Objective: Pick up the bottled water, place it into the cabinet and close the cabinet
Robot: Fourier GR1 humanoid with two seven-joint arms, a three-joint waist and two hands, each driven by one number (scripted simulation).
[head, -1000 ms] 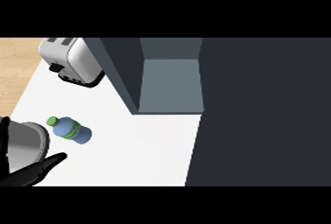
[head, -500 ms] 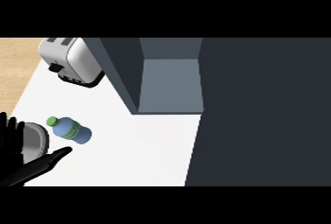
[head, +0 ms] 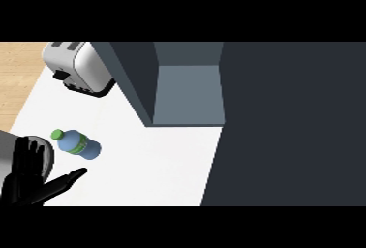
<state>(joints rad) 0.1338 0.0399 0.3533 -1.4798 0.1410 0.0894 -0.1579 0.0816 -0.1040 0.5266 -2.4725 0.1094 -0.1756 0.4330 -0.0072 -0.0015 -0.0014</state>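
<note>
The bottled water (head: pixel 77 144), a pale blue bottle with a green cap and green label band, lies on its side on the white counter (head: pixel 150 164), cap pointing up-left. My left hand (head: pixel 25 186) shows at the lower left, open, fingers straight up and thumb stretched right, just left of and below the bottle without touching it. The cabinet (head: pixel 187 92) stands open at the upper middle, its grey inside bare. Its dark door (head: pixel 289 126) fills the right side. My right hand is not in view.
A silver toaster (head: pixel 80 65) stands at the counter's far left corner, beside the cabinet's left wall (head: pixel 136 80). A strip of wooden floor (head: pixel 18 77) shows beyond the counter's left edge. A grey rounded part (head: pixel 46 157) sits behind my left hand.
My left hand has shifted slightly right, toward the bottle, fingers now upright. The bottle and cabinet have not moved.
</note>
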